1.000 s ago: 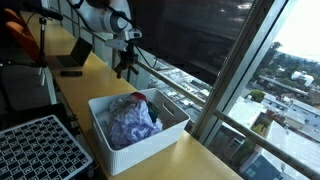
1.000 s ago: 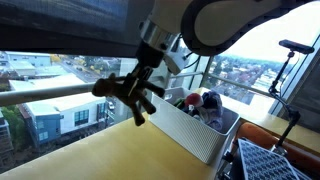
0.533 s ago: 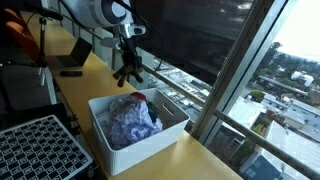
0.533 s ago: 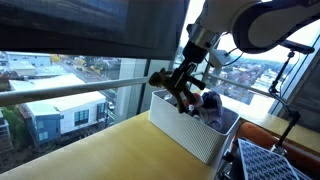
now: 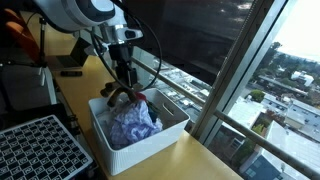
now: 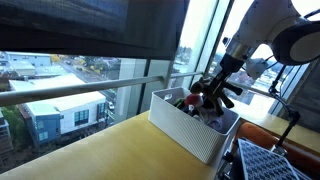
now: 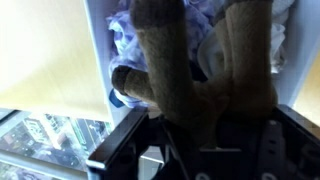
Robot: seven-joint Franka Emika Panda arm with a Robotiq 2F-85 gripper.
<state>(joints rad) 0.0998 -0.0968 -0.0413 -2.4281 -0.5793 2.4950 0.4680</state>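
Note:
My gripper point(image 5: 122, 90) is shut on a brown plush toy with dangling limbs point(image 7: 170, 70) and holds it just above the far end of a white rectangular bin point(image 5: 152, 137). The bin holds a crumpled blue and purple cloth point(image 5: 130, 122) and stands on the wooden table by the window. In an exterior view the gripper point(image 6: 211, 96) and the dark toy hang over the bin's point(image 6: 183, 130) open top. In the wrist view the toy's two limbs cover most of the bin and the cloth point(image 7: 125, 35) below. The fingertips are hidden behind the toy.
A black perforated tray point(image 5: 35, 146) lies on the near side of the bin and also shows in an exterior view point(image 6: 272, 160). A laptop point(image 5: 72, 58) sits further back on the table. A window with a horizontal rail point(image 6: 70, 92) runs along the table's edge.
The arm has carried the brown toy from over the bare table by the window to above the bin and has raised it slightly.

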